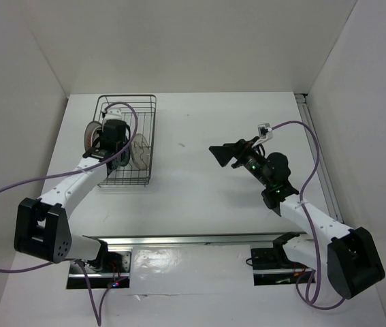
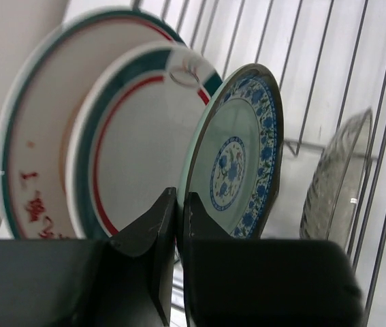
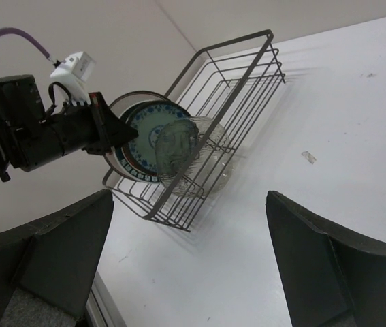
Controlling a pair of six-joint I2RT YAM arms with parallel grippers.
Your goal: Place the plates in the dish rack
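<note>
Black fingers (image 2: 148,238) of the left gripper (image 2: 178,235) filled the 6 o'clock edge of the left wrist view. They were pinched to a narrow slit, and the lower rim of the blue-green plate (image 2: 237,157) ran down into that slit. That plate stood on edge inside the dish rack (image 3: 240,82), tilted slightly toward 1 o'clock.

Toward 9 o'clock from it stood the plate with red-and-teal rings (image 2: 138,150), upright and partly overlapped by the blue-green one. Further toward 9 o'clock, behind it, stood the larger white plate with the orange pattern (image 2: 29,157). At 3 o'clock, apart from the other three, the small grey plate (image 2: 339,177) leaned on edge against the rack wires. Whether the neighbouring plates touched each other could not be told.

From above, the rack sat at about 10 o'clock on the white table (image 1: 199,197), with the left arm reaching into it from 7 o'clock.

The right gripper (image 1: 223,155) hung over the table well apart from the rack, at roughly 3 o'clock from it. Its jaws were spread wide, held nothing, and pointed toward 9 o'clock. A purple cable (image 1: 2,194) looped off each arm.
</note>
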